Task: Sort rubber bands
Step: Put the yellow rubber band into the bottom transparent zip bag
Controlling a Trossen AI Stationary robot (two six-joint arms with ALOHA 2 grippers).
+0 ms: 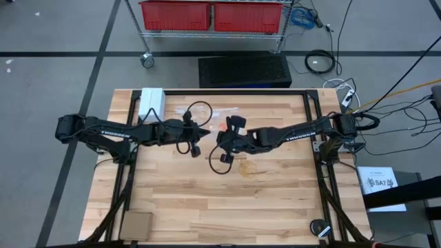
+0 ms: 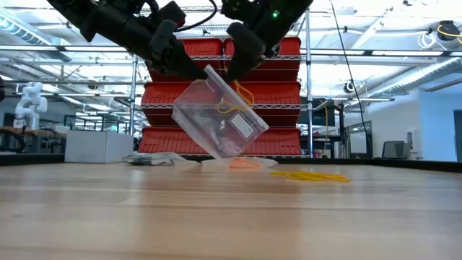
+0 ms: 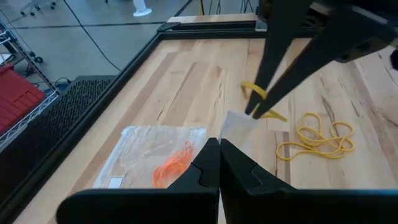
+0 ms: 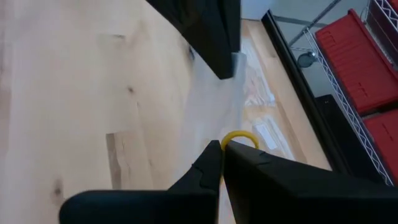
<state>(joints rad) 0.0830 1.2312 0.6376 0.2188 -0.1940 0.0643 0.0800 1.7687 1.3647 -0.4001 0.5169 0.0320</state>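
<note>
Rubber bands in three places: a yellow band [image 4: 239,138] pinched in the closed fingers of the right gripper [image 2: 242,61], a loose yellow tangle [image 3: 317,140] lying on the counter [image 1: 227,200] below and just beside the grippers, and an orange bunch [image 3: 174,165] inside a flat clear bag [image 3: 152,146] resting on the wood farther back. Seen level across the counter from the near edge: bare wood planks first, then the yellow tangle [image 2: 310,175] and the orange bunch [image 2: 245,164] lying low on the surface. Above them, well clear of the wood, a second clear zip bag [image 2: 220,115] hanging tilted, with a white label on its face and a yellow loop showing inside. Held at its upper corner by the left gripper [image 2: 189,70], fingers closed on the plastic; right gripper fingers closed on the yellow band at the bag's top edge, just beside the left one. From above, both arms stretched toward the middle of the counter, tips nearly meeting. Farther back on the counter, a white box [image 1: 151,102] near the left rear corner. Beyond the counter, a wire rack with red bins [image 2: 216,94], and a dark mat [image 1: 244,71] and loose cables on the floor.
</note>
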